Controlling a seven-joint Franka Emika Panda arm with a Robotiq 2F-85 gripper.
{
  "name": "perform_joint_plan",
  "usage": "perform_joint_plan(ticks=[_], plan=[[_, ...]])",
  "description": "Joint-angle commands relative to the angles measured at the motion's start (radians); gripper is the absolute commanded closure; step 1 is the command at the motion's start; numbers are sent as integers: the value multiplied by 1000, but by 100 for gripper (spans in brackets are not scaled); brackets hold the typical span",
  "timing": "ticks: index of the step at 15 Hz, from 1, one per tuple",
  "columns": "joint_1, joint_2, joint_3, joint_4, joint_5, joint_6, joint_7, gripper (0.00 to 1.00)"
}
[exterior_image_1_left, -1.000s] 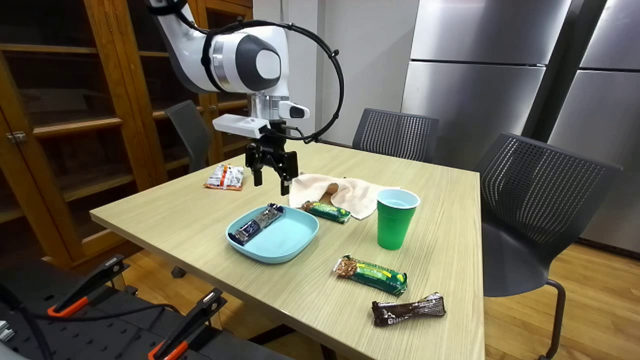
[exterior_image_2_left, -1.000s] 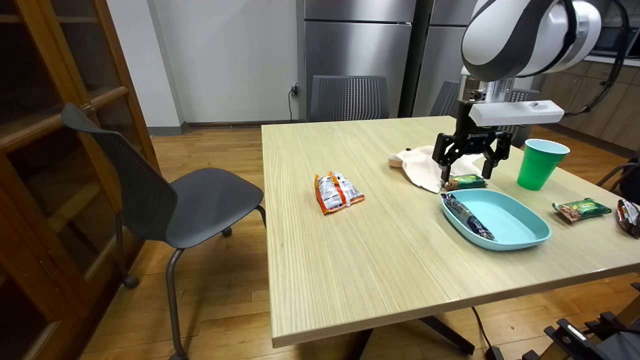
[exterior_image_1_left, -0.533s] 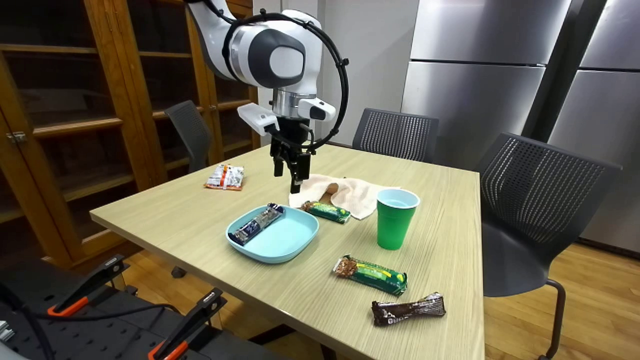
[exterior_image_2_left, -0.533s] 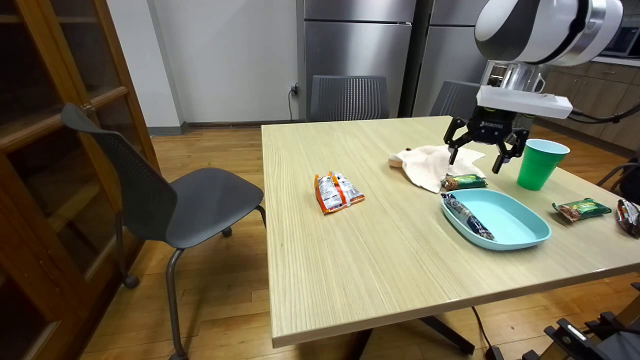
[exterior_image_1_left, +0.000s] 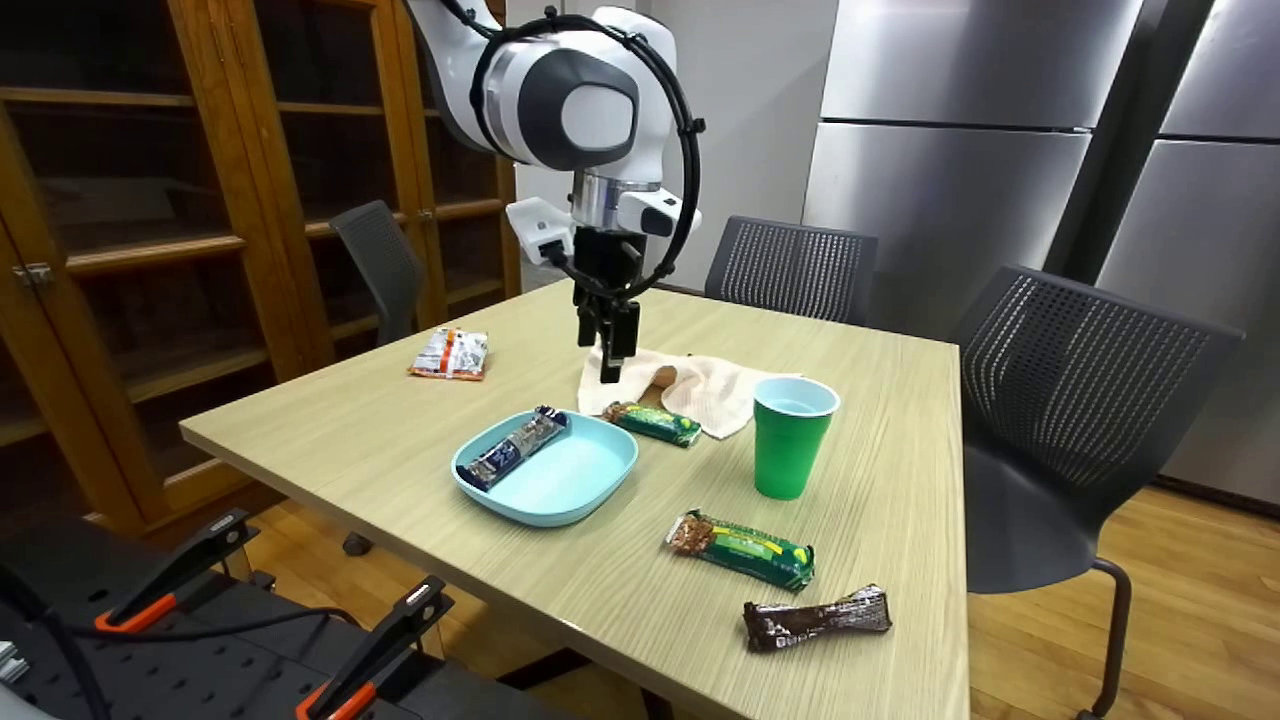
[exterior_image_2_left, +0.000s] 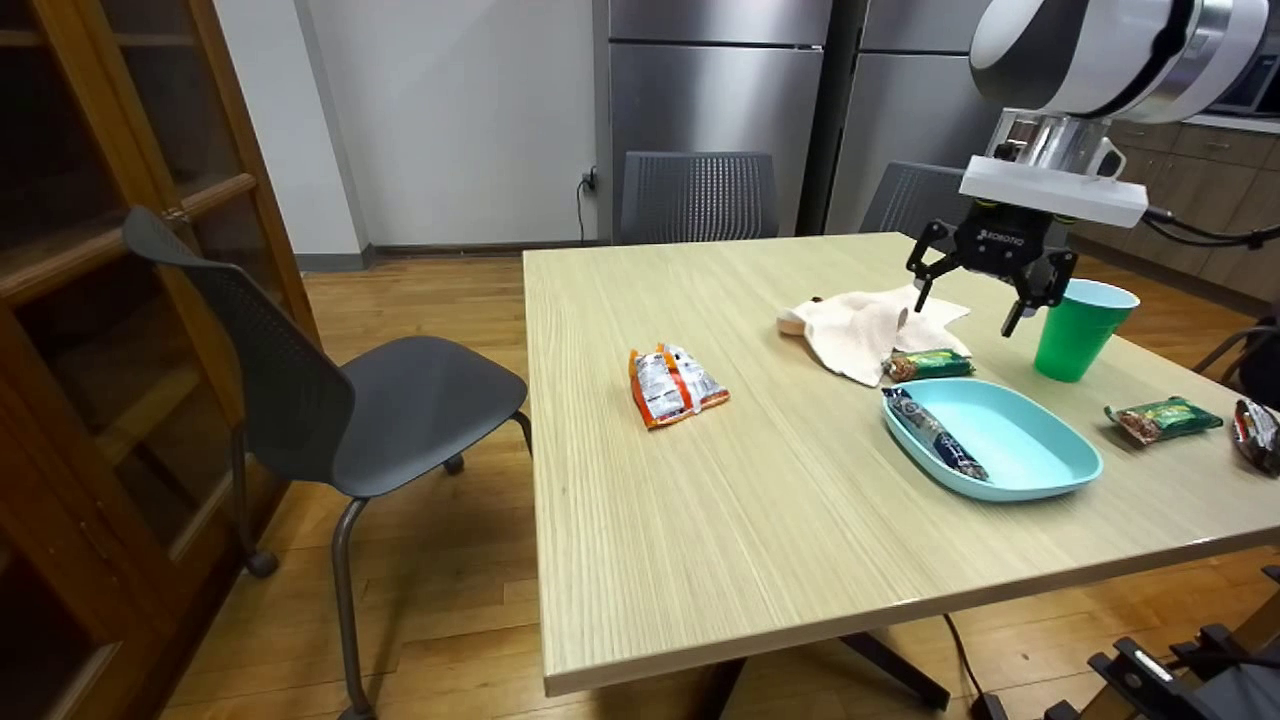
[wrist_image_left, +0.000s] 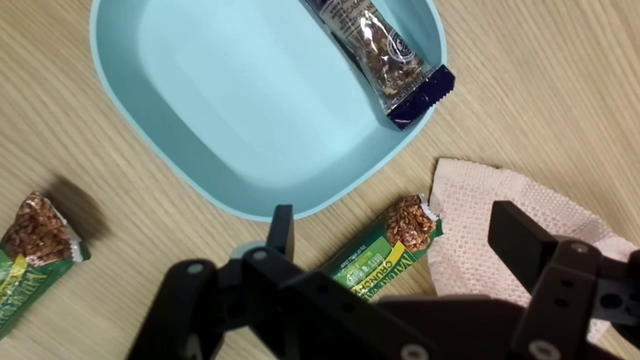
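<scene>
My gripper (wrist_image_left: 392, 212) hangs open above the table in both exterior views, with nothing between its fingers. Below it in the wrist view lies a green-wrapped granola bar (wrist_image_left: 410, 227), its lower end hidden behind a finger linkage. This bar (exterior_image_1_left: 655, 423) rests between the light-blue plate (exterior_image_1_left: 580, 470) and a pale pink cloth (exterior_image_1_left: 715, 385). A navy-wrapped bar (wrist_image_left: 380, 55) leans along one side inside the plate, one end on the rim. The crumpled cloth (wrist_image_left: 475, 200) lies under my right-hand finger in the wrist view; something brown (exterior_image_1_left: 662, 380) shows beneath its fold.
A green cup (exterior_image_1_left: 790, 445) stands upright beside the cloth. Another green bar (exterior_image_1_left: 742, 550) and a dark brown wrapper (exterior_image_1_left: 818, 617) lie nearer the table's corner. A silver and orange bag (exterior_image_2_left: 677, 385) sits apart. Dark chairs (exterior_image_1_left: 1040, 430) surround the table.
My gripper has moved right in both exterior views, risen somewhat and turned a little, staying open. Plate, bars, cloth, cup and bag have kept their places.
</scene>
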Motion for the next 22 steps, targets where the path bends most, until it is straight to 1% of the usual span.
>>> perform_joint_plan(ticks=[1,4,9,10,14,18,22], plan=[[-5,-1,5,1,-5,-2,5,0],[-4,-1,5,1,-5,-2,6,0],[11,61,-2,60,52,39,170,0],[13,70,-5,73,54,31,194,0],[15,136,-16,154,89,43,313,0],[15,203,-33,229,84,38,421,0],[17,261,-45,270,74,37,497,0]])
